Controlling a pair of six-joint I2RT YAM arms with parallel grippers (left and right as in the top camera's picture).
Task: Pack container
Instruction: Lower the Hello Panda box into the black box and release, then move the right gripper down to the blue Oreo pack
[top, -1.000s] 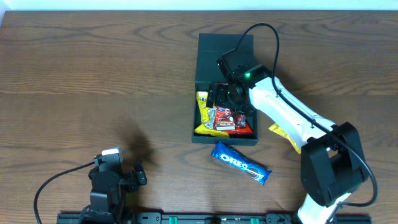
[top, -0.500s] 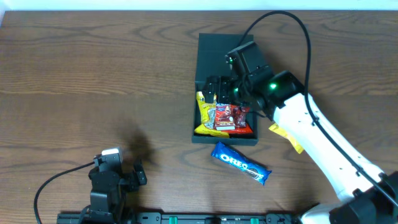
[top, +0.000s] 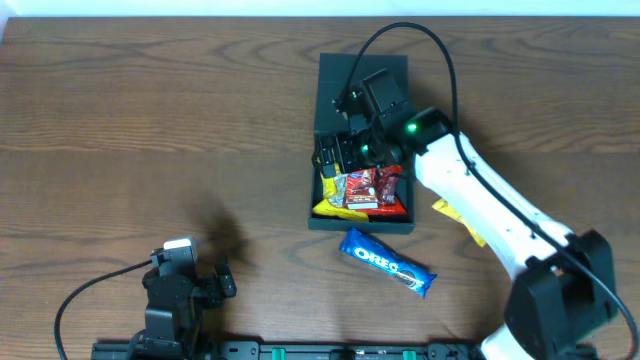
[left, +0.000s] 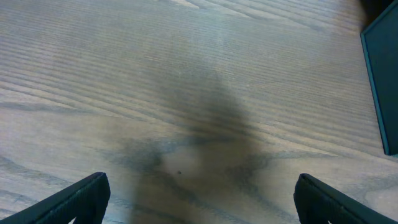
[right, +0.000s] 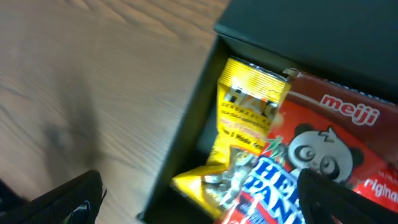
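Jaws apart and empty, the right pincer (right: 208, 198) has drifted sideways over the dark teal-green square matte box with a flip lid (top: 345, 80) directly beneath it, leaving the red panda-print snack packet (top: 372, 190) packed below, so the blue Oreo biscuit pack (top: 387, 262) in front of it likely comes next.

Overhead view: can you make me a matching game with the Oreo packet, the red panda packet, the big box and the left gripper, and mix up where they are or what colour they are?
Things:
1. Oreo packet
2. red panda packet
3. container
4. left gripper

Clues:
A. dark teal-green
B. open, above the table
C. blue, lying outside the container
D. tucked inside the container

Pairs: 1-C, 2-D, 3-A, 4-B
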